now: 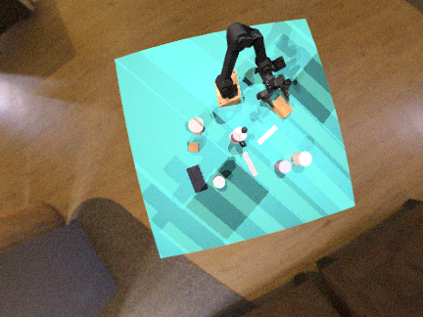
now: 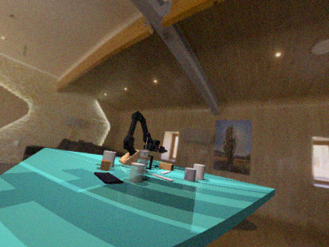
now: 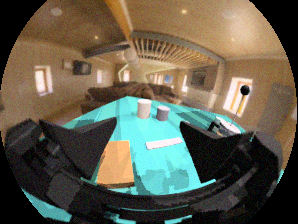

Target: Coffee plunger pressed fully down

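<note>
The coffee press point(image 1: 237, 137) point(image 2: 144, 155) stands upright near the table's middle, with a black handle on its side. Its plunger is up: the round black knob point(image 1: 244, 130) point(image 3: 244, 90) sits on a thin rod well above the pale lid point(image 3: 228, 125). My gripper point(image 1: 277, 98) point(image 3: 148, 122) is open and empty. It hangs away from the press, by the tan block, and does not touch the press. In the wrist view the press is at the right, partly hidden behind the right finger.
A tan block point(image 1: 282, 107) point(image 2: 166, 165) point(image 3: 116, 162) lies below the gripper. A white strip point(image 1: 267, 135) point(image 3: 164, 143) and a pinkish strip point(image 1: 250, 163) lie near the press. Also present are several pale cups, a small orange block point(image 1: 194, 147) point(image 2: 105, 165) and a black slab point(image 1: 197, 178) point(image 2: 108, 178).
</note>
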You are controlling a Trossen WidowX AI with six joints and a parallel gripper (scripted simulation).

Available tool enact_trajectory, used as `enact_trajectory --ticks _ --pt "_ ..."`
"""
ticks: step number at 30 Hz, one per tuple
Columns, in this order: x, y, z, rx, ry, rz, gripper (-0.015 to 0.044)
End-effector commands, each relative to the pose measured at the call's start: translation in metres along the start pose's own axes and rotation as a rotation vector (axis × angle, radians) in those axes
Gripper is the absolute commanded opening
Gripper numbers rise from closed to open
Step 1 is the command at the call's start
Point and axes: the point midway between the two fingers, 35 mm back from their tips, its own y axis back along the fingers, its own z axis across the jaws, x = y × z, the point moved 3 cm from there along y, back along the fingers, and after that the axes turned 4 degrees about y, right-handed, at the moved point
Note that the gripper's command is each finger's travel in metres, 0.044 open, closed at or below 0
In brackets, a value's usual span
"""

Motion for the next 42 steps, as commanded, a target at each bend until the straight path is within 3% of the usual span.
enact_trajectory --ticks 1,6,24,35,42 --pt "-0.042 -0.006 -0.011 0.049 -0.032 0.092 0.044" --pt "-0.089 -0.014 -0.044 0.106 -0.046 0.19 0.044" --pt "-0.159 -0.015 -0.158 0.219 -0.061 0.369 0.044" --pt "-0.176 -0.005 -0.247 0.294 -0.065 0.481 0.044" --pt "-0.149 -0.008 -0.245 0.306 -0.101 0.478 0.044"
